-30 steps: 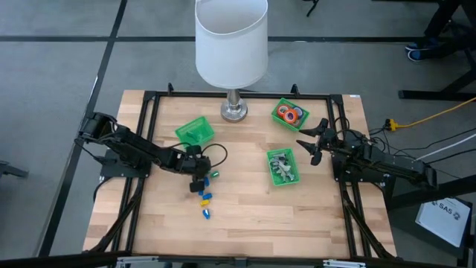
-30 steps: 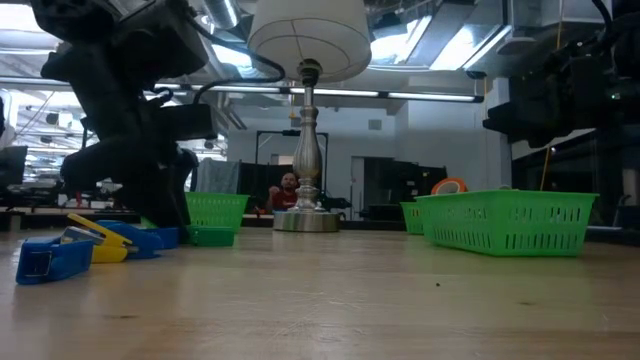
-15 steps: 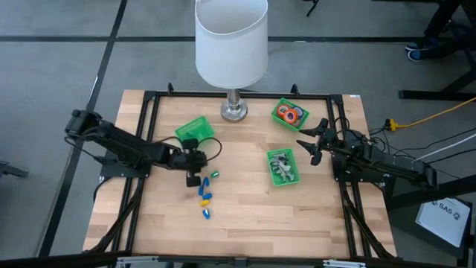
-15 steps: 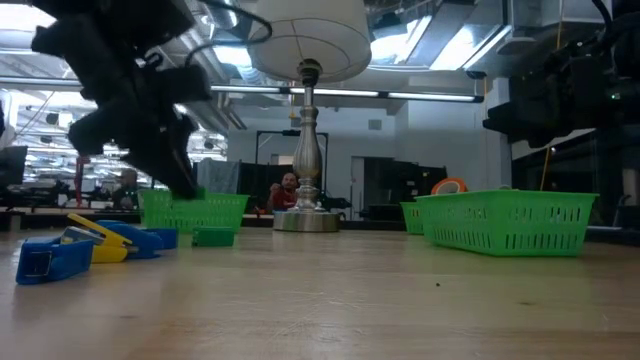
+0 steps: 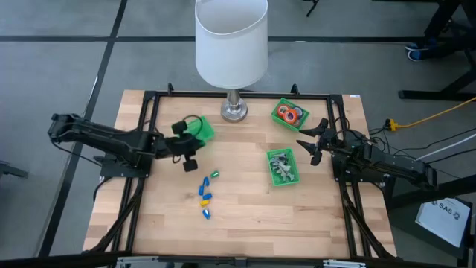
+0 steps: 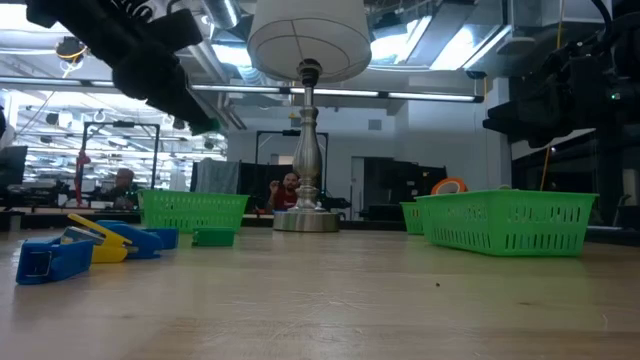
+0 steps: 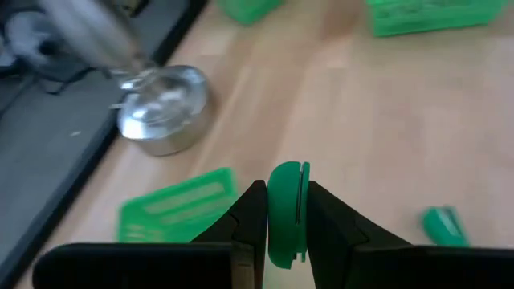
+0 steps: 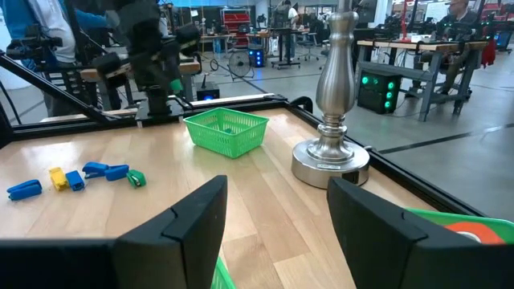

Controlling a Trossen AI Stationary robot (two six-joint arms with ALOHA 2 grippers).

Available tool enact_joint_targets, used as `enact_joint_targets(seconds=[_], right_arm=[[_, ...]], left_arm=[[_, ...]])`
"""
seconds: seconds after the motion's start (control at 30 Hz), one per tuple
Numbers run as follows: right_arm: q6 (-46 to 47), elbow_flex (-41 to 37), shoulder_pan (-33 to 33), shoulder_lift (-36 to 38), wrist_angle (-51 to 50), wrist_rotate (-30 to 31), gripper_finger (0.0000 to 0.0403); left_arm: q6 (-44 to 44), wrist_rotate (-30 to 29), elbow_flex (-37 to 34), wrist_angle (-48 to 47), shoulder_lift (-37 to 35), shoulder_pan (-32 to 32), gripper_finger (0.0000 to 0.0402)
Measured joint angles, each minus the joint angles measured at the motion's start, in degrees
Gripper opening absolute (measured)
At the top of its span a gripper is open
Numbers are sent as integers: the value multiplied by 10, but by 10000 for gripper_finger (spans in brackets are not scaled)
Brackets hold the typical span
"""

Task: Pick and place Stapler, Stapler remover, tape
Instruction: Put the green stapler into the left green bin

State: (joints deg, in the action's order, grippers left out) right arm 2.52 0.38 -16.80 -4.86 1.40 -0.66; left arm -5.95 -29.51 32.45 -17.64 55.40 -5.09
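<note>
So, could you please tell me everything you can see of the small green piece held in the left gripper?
The green piece is small, flat and rounded, plastic-looking, with a seam or slot along its upper edge. It stands on edge, clamped between the two dark fingers of the left gripper, which touch both flat faces. It is lifted off the table, near the empty green bin at the table's left rear. Its lower part is visible between the fingers.
</note>
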Motion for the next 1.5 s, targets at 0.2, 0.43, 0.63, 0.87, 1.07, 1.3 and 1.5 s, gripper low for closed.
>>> enact_joint_targets(seconds=[0.2,0.43,0.63,0.87,1.07,1.3,1.5], right_arm=[[0,0,0,0,0,0,220],[0,0,0,0,0,0,220],[0,0,0,0,0,0,220],[0,0,0,0,0,0,220],[0,0,0,0,0,0,220],[0,0,0,0,0,0,220],[0,0,0,0,0,0,220]], left_arm=[[21,-13,0,-25,-25,60,56],[43,-11,0,-50,-19,137,57],[43,30,-5,-70,6,200,58],[42,96,-32,-58,47,241,58],[42,122,-47,-16,77,248,59],[42,122,-66,17,96,248,59],[42,117,-68,33,96,247,69]])
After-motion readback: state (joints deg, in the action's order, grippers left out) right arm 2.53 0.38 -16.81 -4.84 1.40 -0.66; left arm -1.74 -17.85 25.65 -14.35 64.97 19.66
